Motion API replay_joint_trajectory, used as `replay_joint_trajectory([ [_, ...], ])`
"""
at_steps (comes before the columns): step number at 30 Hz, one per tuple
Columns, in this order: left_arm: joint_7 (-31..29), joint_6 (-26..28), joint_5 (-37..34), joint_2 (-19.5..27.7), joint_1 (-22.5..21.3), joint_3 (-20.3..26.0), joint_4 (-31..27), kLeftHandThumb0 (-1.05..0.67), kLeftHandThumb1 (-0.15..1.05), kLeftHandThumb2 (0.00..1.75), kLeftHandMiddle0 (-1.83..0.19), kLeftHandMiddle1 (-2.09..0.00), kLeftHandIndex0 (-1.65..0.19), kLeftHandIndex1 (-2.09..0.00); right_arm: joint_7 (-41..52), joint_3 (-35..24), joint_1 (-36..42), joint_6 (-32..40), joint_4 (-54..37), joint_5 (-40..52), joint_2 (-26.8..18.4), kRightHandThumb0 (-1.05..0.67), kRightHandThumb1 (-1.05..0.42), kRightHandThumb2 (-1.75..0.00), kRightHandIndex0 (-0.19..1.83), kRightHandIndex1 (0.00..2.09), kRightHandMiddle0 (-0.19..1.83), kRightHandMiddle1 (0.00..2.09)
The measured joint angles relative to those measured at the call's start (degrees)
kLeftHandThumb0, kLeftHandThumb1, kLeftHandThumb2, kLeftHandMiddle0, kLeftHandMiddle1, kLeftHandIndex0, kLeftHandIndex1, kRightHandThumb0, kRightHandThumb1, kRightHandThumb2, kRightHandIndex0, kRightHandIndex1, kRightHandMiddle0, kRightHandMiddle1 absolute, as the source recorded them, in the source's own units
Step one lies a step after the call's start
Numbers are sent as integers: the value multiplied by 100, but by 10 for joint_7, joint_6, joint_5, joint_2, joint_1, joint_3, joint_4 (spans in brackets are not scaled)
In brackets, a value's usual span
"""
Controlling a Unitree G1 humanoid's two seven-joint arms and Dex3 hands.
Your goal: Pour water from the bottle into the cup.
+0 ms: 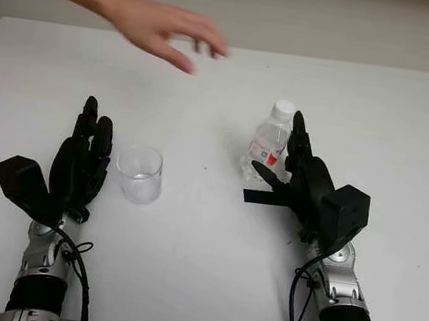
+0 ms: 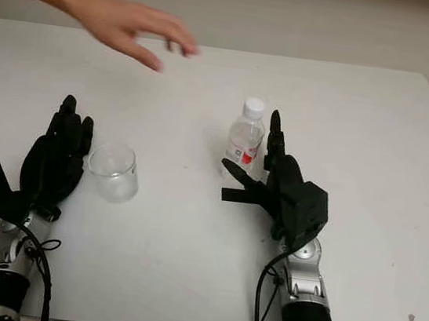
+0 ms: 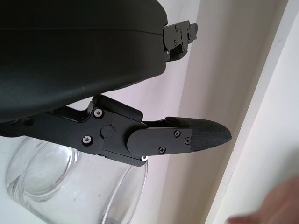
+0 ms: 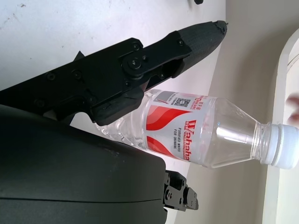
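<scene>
The right robot hand (image 1: 289,166) is being held open beside the bottle (image 1: 268,145), with nothing grasped. Its thumb is being extended in front of the bottle's base while its fingers (image 4: 196,39) are being stretched along the bottle's right side; whether the plastic is actually being touched cannot be told. The left robot hand (image 1: 85,155) is being kept open as well, just to the left of the cup (image 1: 139,173), palm turned toward the glass, and nothing is being held by it.

The bottle is being left standing upright on the white tabletop (image 1: 200,269), right of centre. It is made of clear plastic, is closed by a white cap (image 1: 284,108), and is wrapped in a red and white label (image 4: 180,126). The cup is a short, clear glass, and it is being left upright on the tabletop, well apart from the bottle.

A person's bare hand (image 1: 164,31) is being held above the far left part of the tabletop.
</scene>
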Motion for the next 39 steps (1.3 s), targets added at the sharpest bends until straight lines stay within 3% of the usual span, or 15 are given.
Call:
replay_joint_trajectory([
  [28, -5, -26, -1, -1, -27, 1, 45, -71, 105, 40, 17, -5, 19, -4, 6, -2, -34, -13, 33, -2, -6, -97, -93, -5, -19, 0, -19, 0],
  [39, -2, -24, 0, -1, -28, 1, 44, -71, 105, 40, 18, -5, 19, -3, -21, -15, -134, -25, 187, -15, -23, -98, -89, -5, -19, 0, -19, 0],
])
